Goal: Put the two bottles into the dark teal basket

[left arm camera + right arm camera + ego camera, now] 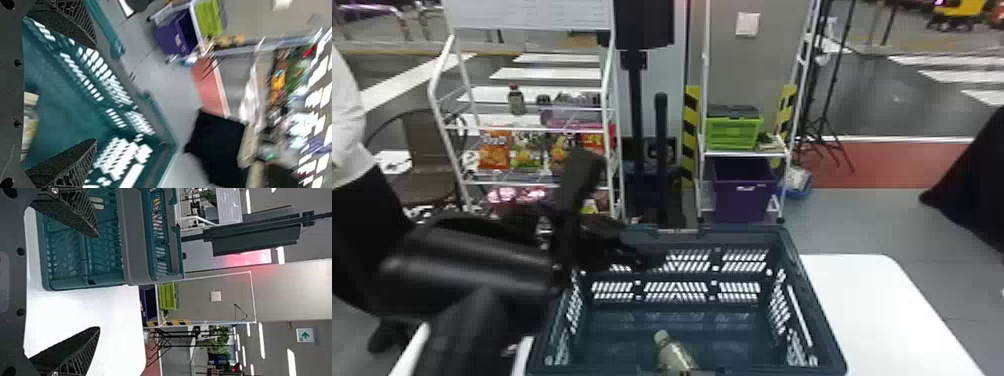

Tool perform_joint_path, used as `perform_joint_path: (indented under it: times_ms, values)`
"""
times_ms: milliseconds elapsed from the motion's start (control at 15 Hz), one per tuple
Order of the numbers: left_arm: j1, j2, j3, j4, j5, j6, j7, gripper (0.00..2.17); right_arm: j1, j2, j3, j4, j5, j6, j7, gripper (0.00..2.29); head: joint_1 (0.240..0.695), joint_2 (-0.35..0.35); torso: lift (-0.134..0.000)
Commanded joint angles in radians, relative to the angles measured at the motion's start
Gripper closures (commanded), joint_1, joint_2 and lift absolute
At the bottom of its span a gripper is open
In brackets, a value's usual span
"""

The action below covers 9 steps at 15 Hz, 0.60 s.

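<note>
Got one bottle [676, 356] down in the dark teal basket [812, 300], near its 6 o'clock wall. Cap end aimed at 11, long axis running 11 to 5; base end cut off by head view's bottom edge. Bare basket floor from 9 through 12 to 3 of bottle. Slotted walls to clear at 9, 12 and 3. Left tool [627, 242] over basket's 10 o'clock corner area, arm crossing the 9 o'clock rim; spread wide, holding nothing. Right tool [96, 282] also spread wide, nothing gripped, just beside basket, with white table [877, 300] past its fingers. Open tabletop at basket's 3 o'clock. Count: one basket, one bottle inside, two tools, one table. Past basket, toward 11: white rack [443, 82] with one more bottle [516, 102], dark red cap, upright.
</note>
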Motion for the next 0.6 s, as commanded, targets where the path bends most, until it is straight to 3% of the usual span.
perform_joint_path:
  times_ms: [0,267,467,533]
  values:
    - [0.101,-0.003,0.128,-0.260,0.140,0.136,0.075,0.03,0.007,0.000,-0.004,-0.016,0.004,-0.018,0.003,0.04,0.499,0.000,0.000]
    - [0.356,-0.003,0.332,-0.606,0.321,0.265,0.198,0.03,0.023,-0.003,-0.009,-0.039,0.005,-0.057,0.029,0.04,0.499,0.000,0.000]
    - [0.618,-0.003,0.517,-0.744,0.528,0.225,0.316,0.04,0.033,-0.005,-0.009,-0.067,0.005,-0.073,0.055,0.04,0.499,0.000,0.000]
    - [0.713,-0.003,0.553,-0.748,0.555,0.106,0.319,0.04,0.037,-0.003,-0.009,-0.079,0.005,-0.073,0.065,0.04,0.499,0.000,0.000]
